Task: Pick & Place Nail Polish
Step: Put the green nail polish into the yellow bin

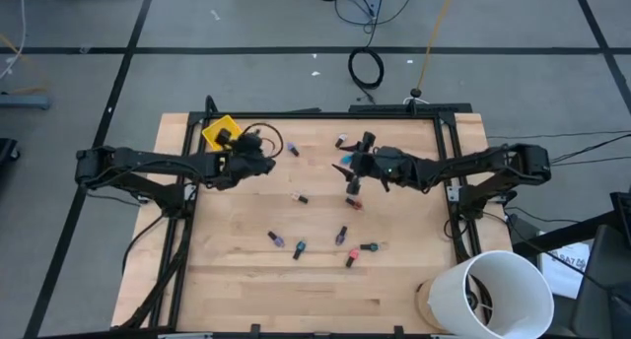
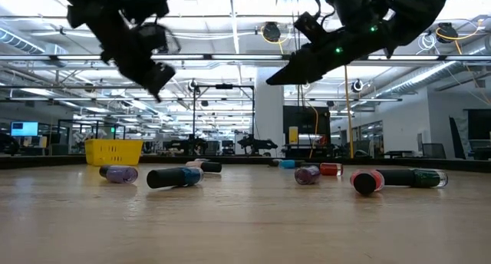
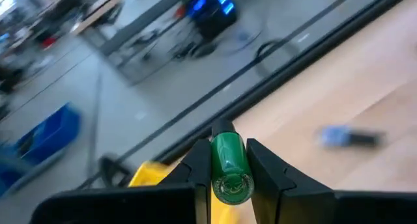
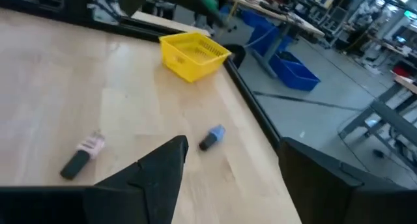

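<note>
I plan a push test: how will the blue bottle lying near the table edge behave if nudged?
The blue bottle lies on its side and looks round, so it would probably roll. It seems tiny, so likely light. The edge is close; it might roll against the black frame.

You are getting bright, even overhead light; ceiling strip lights (image 2: 230, 34) are glaring in the low view. Motion blur is smearing the left wrist view's background, and the table (image 1: 325, 270) is showing only soft shadows.
</note>
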